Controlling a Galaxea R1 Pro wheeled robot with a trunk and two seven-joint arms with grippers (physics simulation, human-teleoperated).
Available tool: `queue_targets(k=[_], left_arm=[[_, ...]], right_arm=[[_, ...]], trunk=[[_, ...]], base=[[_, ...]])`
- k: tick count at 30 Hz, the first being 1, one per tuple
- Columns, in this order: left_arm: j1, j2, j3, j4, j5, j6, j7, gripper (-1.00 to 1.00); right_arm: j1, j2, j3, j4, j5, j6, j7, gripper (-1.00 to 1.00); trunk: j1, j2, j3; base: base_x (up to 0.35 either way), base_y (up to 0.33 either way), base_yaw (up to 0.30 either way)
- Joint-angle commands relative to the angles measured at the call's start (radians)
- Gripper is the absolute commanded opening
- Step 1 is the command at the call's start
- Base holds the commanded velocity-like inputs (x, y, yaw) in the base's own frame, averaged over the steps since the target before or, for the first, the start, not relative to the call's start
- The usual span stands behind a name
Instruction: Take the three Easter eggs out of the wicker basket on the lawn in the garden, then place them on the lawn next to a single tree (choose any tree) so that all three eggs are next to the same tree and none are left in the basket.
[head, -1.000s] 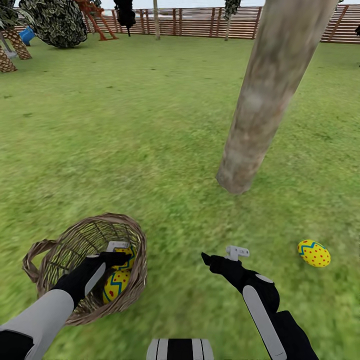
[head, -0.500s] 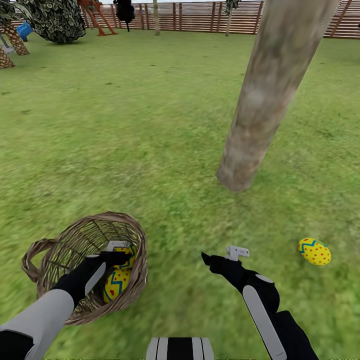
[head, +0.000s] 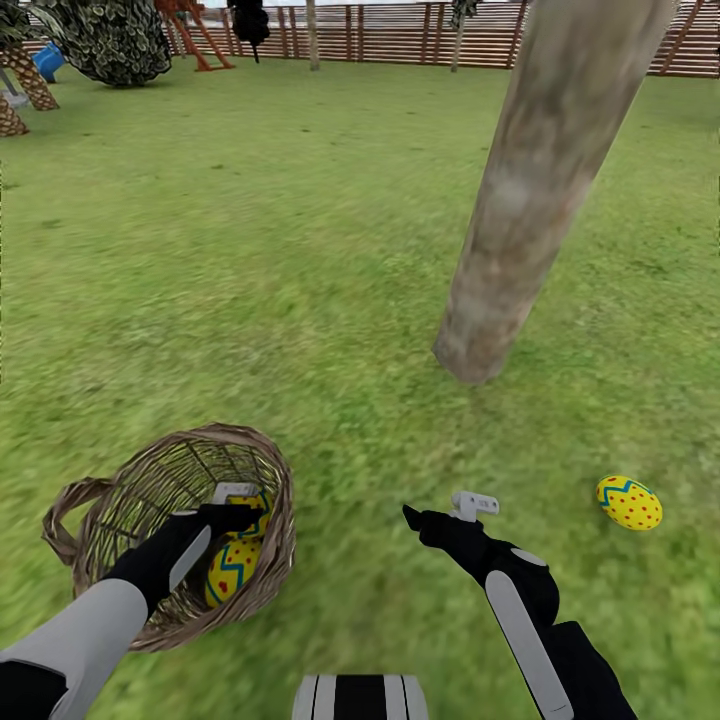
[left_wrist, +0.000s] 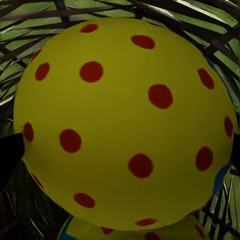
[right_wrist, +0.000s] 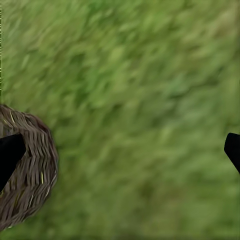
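The wicker basket (head: 120, 500) sits on the lawn (head: 250, 250) at the lower left with two Easter eggs in it. My left gripper (head: 243, 512) reaches into it, open, with its dark fingertips (left_wrist: 8, 159) on either side of the upper egg (left_wrist: 125, 120). The second egg (head: 230, 572) lies just under it. A third yellow egg (head: 628, 503) rests on the grass at the right, a short way from the tree (head: 530, 200). My right gripper (head: 425, 518) hangs open over bare grass, nothing between its fingertips (right_wrist: 9, 155).
The thick trunk leans up from its base (head: 470, 360) ahead of my right arm. The basket rim (right_wrist: 30, 170) lies well to the left of the right gripper. A slat fence (head: 400, 35), bushes and play equipment stand far back. Open grass stretches between.
The head camera tipped slightly downward about a second ago. Both arms, the basket and the eggs have stayed where they were.
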Motion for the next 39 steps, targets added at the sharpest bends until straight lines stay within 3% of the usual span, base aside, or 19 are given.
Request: queue_targets(k=[1, 12, 21, 34, 39], left_arm=[[0.000, 0.001, -0.005, -0.001, 0.004, 0.005, 0.000, -1.00], [0.000, 0.001, -0.005, -0.001, 0.004, 0.006, -0.001, -1.00], [0.000, 0.001, -0.005, -0.001, 0.004, 0.007, -0.002, -1.00], [0.000, 0.003, -0.005, -0.001, 0.004, 0.010, -0.003, -1.00], [0.000, 0.003, -0.005, 0.002, 0.002, 0.015, -0.003, -1.00]], right_arm=[[-0.001, 0.000, 0.001, -0.001, -0.010, 0.003, -0.010, 1.00], [-0.001, 0.000, 0.001, -0.001, -0.010, 0.003, -0.010, 1.00], [-0.001, 0.000, 0.001, -0.001, -0.010, 0.003, -0.010, 1.00], [-0.001, 0.000, 0.001, -0.001, -0.010, 0.003, -0.010, 1.00], [-0.001, 0.000, 0.002, -0.001, -0.010, 0.003, -0.010, 1.00]], trunk=[[-0.001, 0.000, 0.003], [-0.001, 0.000, 0.007], [-0.004, 0.002, 0.034], [-0.005, 0.002, 0.038], [-0.006, 0.003, 0.050]], base=[[0.000, 0.000, 0.000], [0.000, 0.000, 0.000], [0.000, 0.000, 0.000], [0.000, 0.000, 0.000], [0.000, 0.000, 0.000]])
